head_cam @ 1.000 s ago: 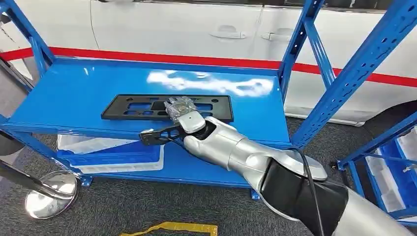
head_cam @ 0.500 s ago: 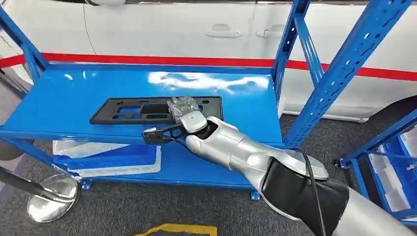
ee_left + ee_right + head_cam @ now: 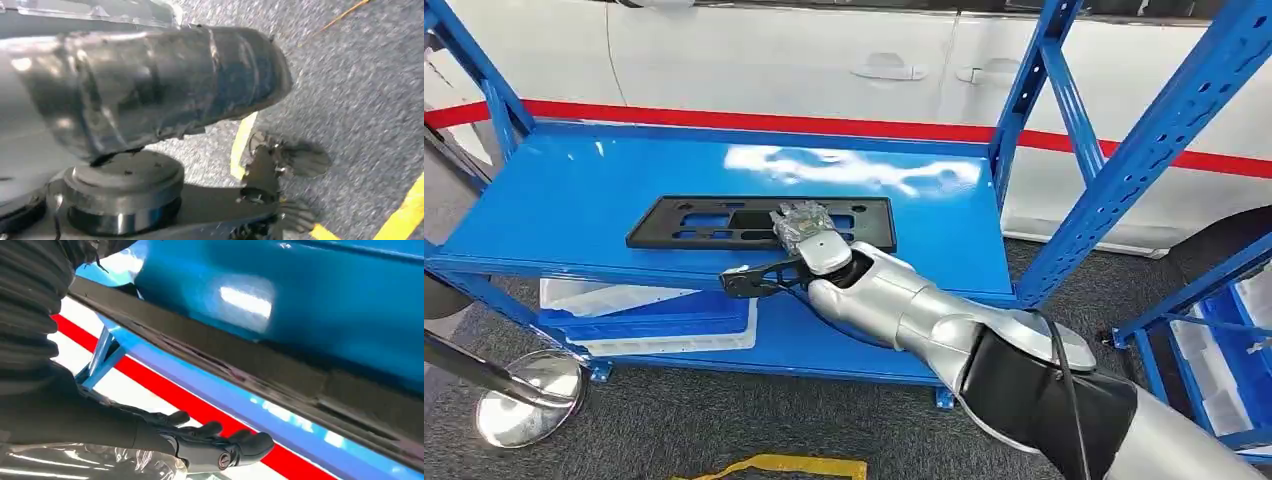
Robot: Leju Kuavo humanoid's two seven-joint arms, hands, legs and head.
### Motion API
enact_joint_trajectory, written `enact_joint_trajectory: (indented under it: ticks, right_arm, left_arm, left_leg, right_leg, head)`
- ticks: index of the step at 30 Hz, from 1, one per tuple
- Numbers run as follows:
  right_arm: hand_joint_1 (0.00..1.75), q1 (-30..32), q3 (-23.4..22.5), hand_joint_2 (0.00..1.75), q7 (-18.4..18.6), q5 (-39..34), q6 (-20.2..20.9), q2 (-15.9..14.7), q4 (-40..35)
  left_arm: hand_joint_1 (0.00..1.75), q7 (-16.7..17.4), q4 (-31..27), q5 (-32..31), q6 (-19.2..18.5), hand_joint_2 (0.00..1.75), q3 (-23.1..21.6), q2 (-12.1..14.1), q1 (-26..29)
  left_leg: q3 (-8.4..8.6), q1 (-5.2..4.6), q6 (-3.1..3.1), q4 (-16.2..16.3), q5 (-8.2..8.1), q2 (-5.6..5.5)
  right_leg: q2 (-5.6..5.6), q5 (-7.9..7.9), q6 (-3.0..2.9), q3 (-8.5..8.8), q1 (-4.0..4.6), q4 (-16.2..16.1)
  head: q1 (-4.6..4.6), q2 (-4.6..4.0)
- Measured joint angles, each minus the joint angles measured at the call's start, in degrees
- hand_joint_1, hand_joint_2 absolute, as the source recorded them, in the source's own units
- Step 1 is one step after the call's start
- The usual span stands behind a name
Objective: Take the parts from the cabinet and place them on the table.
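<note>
Black flat part (image 3: 759,222) with cutouts, lying flat on the blue shelf (image 3: 574,200) of the cabinet, toward the shelf's front edge. Right hand (image 3: 802,228) on the part's near long edge, right of its middle, wrapped in clear plastic; from the right wrist, dark fingers (image 3: 220,447) stretched out along the part (image 3: 240,367); grip not clear, cannot tell. Blue and white bins (image 3: 649,315) on the level below that shelf. White car (image 3: 824,60) behind the shelf.

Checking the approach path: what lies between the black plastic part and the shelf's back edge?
Nothing: in the head view, bare blue shelf runs from the black plastic part to the back edge.
</note>
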Motion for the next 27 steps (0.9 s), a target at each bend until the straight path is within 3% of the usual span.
enact_joint_trajectory:
  ticks: [1,2,3,4,6,7,8,11,12,14,16,17,18,19,21,22,23,26,27]
  right_arm:
    - [0.0,0.3,0.0,1.75,0.0,0.0,0.0,-0.1,0.0]
    - [0.0,0.6,0.0,1.75,0.0,0.0,0.0,-0.2,0.0]
    - [0.0,0.8,0.0,1.75,0.0,0.0,0.0,-0.3,0.0]
    - [0.0,0.8,0.0,1.75,0.0,0.0,0.0,-0.4,0.0]
    - [0.0,0.7,0.0,1.75,0.0,0.0,0.0,-0.4,0.0]
    - [0.0,0.7,0.0,1.75,0.0,0.0,0.0,-0.5,0.0]
    - [0.0,0.7,0.0,1.75,0.0,0.0,-0.1,-0.5,0.0]
    - [0.0,0.7,0.0,1.75,0.0,0.0,-0.1,-0.6,0.0]
    - [0.0,0.7,0.0,1.75,0.0,0.0,-0.1,-0.6,0.0]
    - [0.0,0.5,0.0,1.75,0.0,0.2,-0.1,-0.6,0.0]
    - [0.0,0.7,0.0,1.75,0.0,0.3,-0.1,-0.6,0.0]
    - [0.0,0.7,0.0,1.75,0.0,0.4,-0.1,-0.6,0.0]
    - [0.0,0.8,0.0,1.75,0.0,0.5,-0.1,-0.6,0.0]
    - [0.0,0.7,0.0,1.75,0.0,0.7,-0.2,-0.6,0.0]
    - [0.0,0.6,0.0,1.75,0.0,0.9,-0.5,-0.6,0.0]
    - [0.0,0.4,0.0,1.75,0.1,1.0,-0.7,-0.6,0.0]
    - [0.0,0.2,0.0,1.75,0.1,1.0,-0.9,-0.7,0.0]
    - [0.0,-0.2,0.0,1.75,0.1,1.3,-0.8,-0.9,0.0]
    - [0.0,-0.4,0.0,1.75,0.1,1.5,-0.8,-0.9,0.0]
  left_arm:
    - [0.0,0.0,0.0,0.0,0.0,0.0,0.0,0.0,0.0]
    - [0.0,0.0,0.0,0.0,0.0,0.0,0.0,0.0,0.0]
    - [0.0,0.0,0.0,0.0,0.0,0.0,0.0,0.0,0.1]
    - [0.0,0.0,0.0,0.0,0.0,0.0,0.0,-0.1,0.1]
    - [0.0,0.0,0.0,0.0,0.0,0.0,0.0,-0.2,0.1]
    - [0.0,0.0,0.0,0.0,0.0,0.0,0.0,-0.2,0.1]
    - [0.0,0.0,0.0,-0.1,0.0,0.0,0.0,-0.2,0.0]
    - [0.0,0.0,0.0,-0.1,0.0,0.0,0.0,-0.2,0.1]
    - [0.0,0.0,0.0,-0.1,0.0,0.0,0.0,-0.1,0.1]
    - [0.0,0.0,0.0,-0.2,0.0,0.0,-0.1,-0.3,0.0]
    - [0.0,0.1,0.0,-0.2,0.0,0.0,-0.2,-0.4,0.0]
    - [0.0,0.1,0.0,-0.2,0.0,0.0,-0.2,-0.4,0.1]
    - [0.0,0.2,0.0,-0.2,0.0,0.0,-0.2,-0.4,0.2]
    - [0.0,0.3,0.0,-0.3,0.0,0.0,-0.2,-0.4,0.2]
    - [0.0,0.5,0.0,-0.3,0.0,0.0,-0.2,-0.4,0.1]
    - [0.0,0.5,0.0,-0.3,0.0,0.0,-0.2,-0.4,0.1]
    - [0.0,0.5,0.0,-0.3,0.0,0.0,-0.2,-0.4,0.1]
    - [0.0,0.5,0.0,-0.4,0.0,0.0,-0.3,-0.4,0.2]
    - [0.0,0.5,0.0,-0.4,0.1,0.0,-0.3,-0.4,0.2]
  left_leg:
    - [0.0,0.0,0.06,0.0,-0.05,0.0]
    - [0.0,0.02,0.05,0.1,-0.08,-0.03]
    - [0.06,0.07,0.0,0.1,-0.14,-0.06]
    - [0.09,0.15,-0.13,0.2,-0.27,-0.13]
    - [0.2,0.36,-0.64,1.0,-0.89,-0.23]
    - [-0.05,0.24,-1.04,1.5,-1.32,-0.25]
    - [-0.4,-0.05,-1.43,2.2,-1.59,-0.29]
    - [-0.4,0.15,-2.08,1.7,-1.33,-0.27]
    - [-0.59,0.17,-2.37,1.9,-1.79,-0.25]
    - [-2.5,0.24,-2.91,6.6,-4.66,-0.14]
    - [-7.22,0.43,-3.3,16.0,-8.48,-0.12]
    - [-8.96,0.43,-3.39,19.1,-9.11,-0.12]
    - [-9.49,0.43,-3.38,19.5,-8.26,-0.12]
    - [-8.51,0.42,-3.23,16.9,-6.04,-0.13]
    - [-3.94,0.36,-2.59,7.1,-0.78,-0.12]
    - [-2.08,0.22,-2.14,2.6,0.19,-0.08]
    - [-1.13,-0.28,-1.92,1.9,-0.45,-0.11]
    - [-1.36,-0.39,-1.51,1.8,-0.53,-0.28]
    - [-0.91,0.0,-0.98,0.9,-0.16,-0.17]
  right_leg:
    - [-0.01,-1.73,0.13,-2.13,-0.08,4.3]
    - [-0.01,-2.12,0.28,-3.49,-0.21,6.8]
    - [-0.03,-1.07,0.39,-3.44,-0.39,6.3]
    - [-0.07,1.16,0.44,-2.08,-0.53,3.1]
    - [-0.11,6.39,0.41,2.9,-0.77,-7.0]
    - [-0.06,6.17,0.24,4.28,-0.76,-9.8]
    - [0.07,5.97,-0.09,4.67,-0.51,-10.6]
    - [0.14,6.08,-1.08,4.36,-0.31,-10.4]
    - [0.12,6.29,-1.52,4.69,-0.83,-10.9]
    - [0.07,6.26,-2.05,4.89,-0.9,-11.0]
    - [0.03,6.16,-2.23,4.91,-0.75,-11.0]
    - [0.04,6.14,-2.25,4.9,-0.7,-10.9]
    - [0.09,6.11,-2.24,4.95,-0.69,-10.9]
    - [0.17,6.05,-2.26,5.03,-0.68,-10.9]
    - [0.28,5.83,-2.09,5.48,-0.65,-10.9]
    - [0.29,5.69,-1.93,5.61,-0.67,-10.9]
    - [0.32,5.65,-1.58,5.37,-0.32,-10.9]
    - [0.28,5.89,-0.63,5.4,-0.57,-11.3]
    - [0.32,5.72,-0.12,5.57,-0.25,-11.4]
  head:
    - [0.0,0.0]
    - [0.04,0.02]
    - [0.04,0.0]
    - [0.02,0.0]
    - [0.04,0.0]
    - [0.04,0.0]
    - [-0.11,0.0]
    - [-0.02,0.0]
    - [-0.02,0.0]
    - [-0.44,0.0]
    - [-0.37,0.0]
    - [-0.37,0.0]
    - [-0.37,0.0]
    - [-0.39,0.0]
    - [-0.37,0.0]
    - [-0.39,0.0]
    - [-0.37,0.0]
    - [-0.35,0.0]
    - [-0.33,0.0]
